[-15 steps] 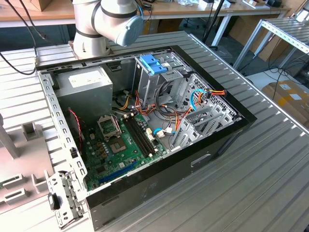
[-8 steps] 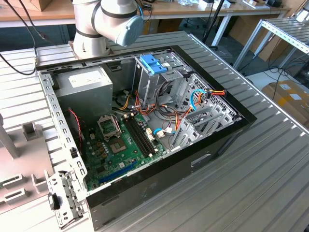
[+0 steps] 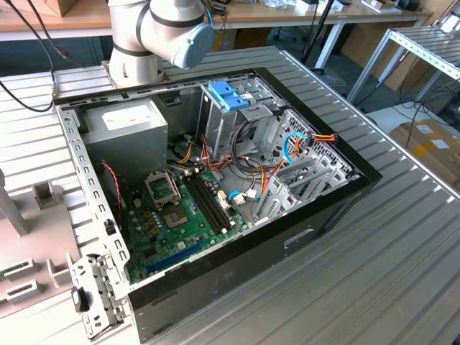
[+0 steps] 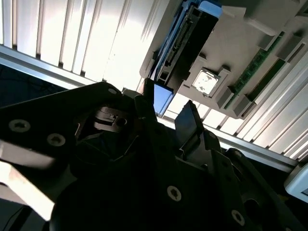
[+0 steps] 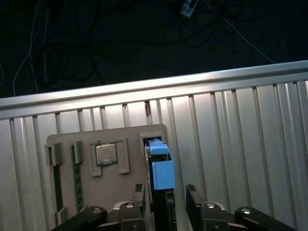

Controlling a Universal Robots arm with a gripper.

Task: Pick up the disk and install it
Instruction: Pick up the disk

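Everything is being carried by 1 ribbed aluminium table (image 3: 388,287), with its long grooves being shown running across the surface. An open black computer case (image 3: 287,241) is being supported flat on its side near the middle of the table, its interior being left exposed upward. The arm's grey base (image 3: 133,65) is being held on the table just behind the case, toward the exterior view's left. In the first wrist view, a flat grey parts holder (image 5: 127,139) is being borne directly on the ribs, near the table's edge rail (image 5: 192,82) — beyond that rail, a dark floor (image 5: 96,29) with loose cables is being shown.
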